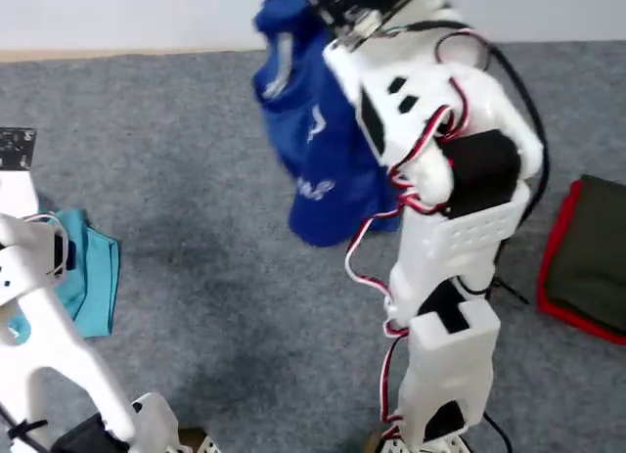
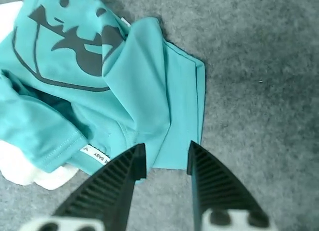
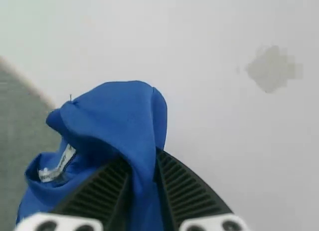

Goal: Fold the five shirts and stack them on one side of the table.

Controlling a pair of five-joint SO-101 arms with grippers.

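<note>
A blue shirt (image 1: 318, 150) hangs above the grey table at the back middle, pinched at its top by my right gripper (image 3: 144, 178), which is shut on the cloth (image 3: 124, 126). A teal shirt (image 1: 88, 272) with a dark print lies crumpled at the left edge of the table, with white cloth (image 2: 30, 173) under it. My left gripper (image 2: 164, 163) hovers open just over the teal shirt's (image 2: 124, 91) folded hem, nothing between its fingers.
A dark green shirt on top of a red one (image 1: 587, 262) lies at the right edge. The right arm (image 1: 450, 228) stands tall over the table's middle right. Grey carpet-like surface (image 1: 225, 306) stretches between the arms.
</note>
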